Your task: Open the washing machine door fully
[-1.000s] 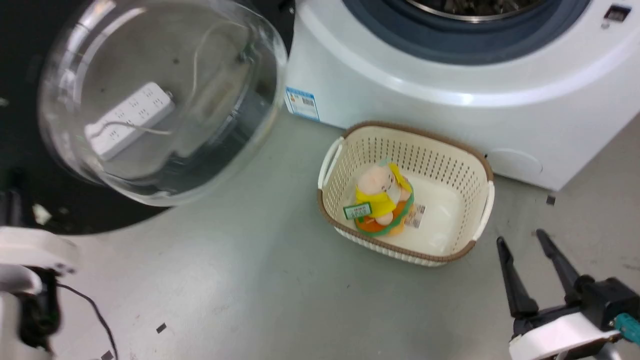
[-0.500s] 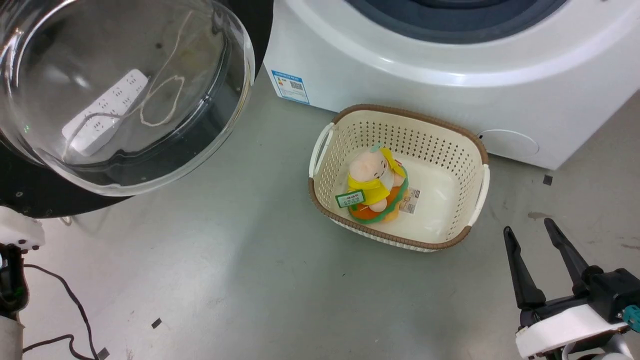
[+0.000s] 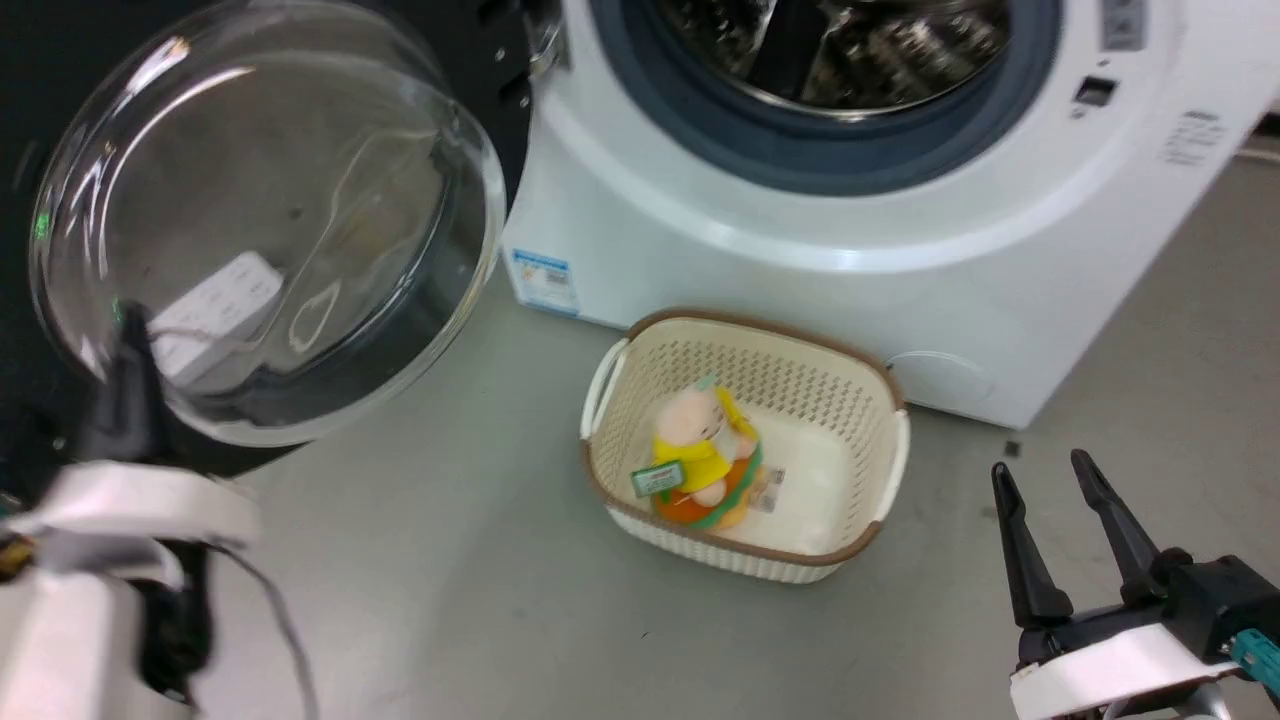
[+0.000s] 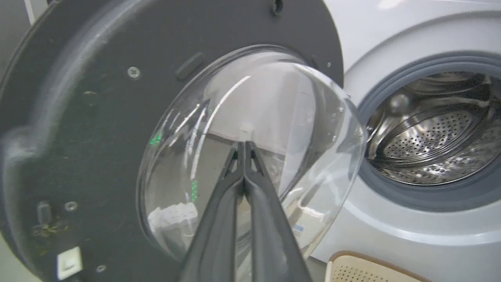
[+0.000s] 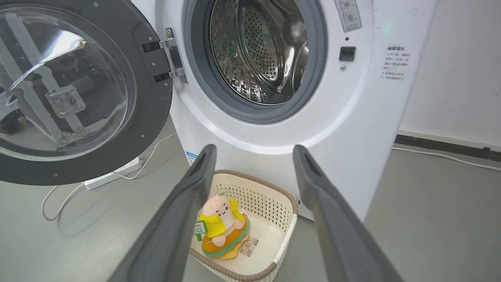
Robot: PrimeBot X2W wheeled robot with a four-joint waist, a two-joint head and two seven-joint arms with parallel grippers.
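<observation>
Since half a second ago our head has swung, so the whole view has shifted and the drum shows again. Beyond that, our left arm has risen, and its dark fingers now stand up in front of the door's glass. The left gripper has its two fingers pressed together tip to tip, with nothing between them. Straight ahead of those tips lies the washing machine door, its inner face and bulging glass bowl turned toward us. Whether the tips touch the glass we cannot tell.

The door stands swung wide off the machine's front. Its hinge sits to the right of the left gripper's fingers, beside the drum's mouth, and the free edge is off to their left. So we judge that the last of the swing calls for a forward push from the left gripper, best placed left of the bowl's middle, away from the hinge.

The right gripper hangs spread and empty, with the door far to its left, past the basket. Our left arm is plainly the nearer.
</observation>
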